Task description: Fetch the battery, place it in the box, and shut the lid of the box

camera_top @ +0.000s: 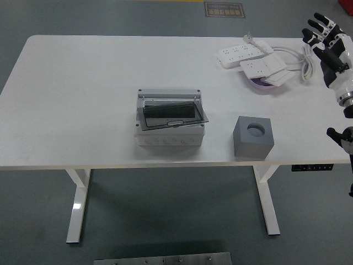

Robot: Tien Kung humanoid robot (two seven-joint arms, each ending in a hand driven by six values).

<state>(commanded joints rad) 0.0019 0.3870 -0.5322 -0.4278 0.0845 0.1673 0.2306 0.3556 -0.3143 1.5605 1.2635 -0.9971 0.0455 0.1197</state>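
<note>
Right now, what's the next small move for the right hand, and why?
Probably bring the right hand down-left toward the grey cube with the round hole: its fingers are spread and empty at the table's right edge. No battery is plainly visible, and the white box is untouched.

My right hand (330, 48) is showing at the right edge of the head view. It is presenting five jointed fingers (319, 25) with black segments and white caps at the knuckles. The back of the hand is wearing a white shell with black panels between the plates. Below it, the wrist (346, 91) is appearing as a white collar with a bright metal ring, followed by a dark band. Further down, a black forearm section (343, 141) with a rounded black joint is showing, partly cut off by the edge.
</note>
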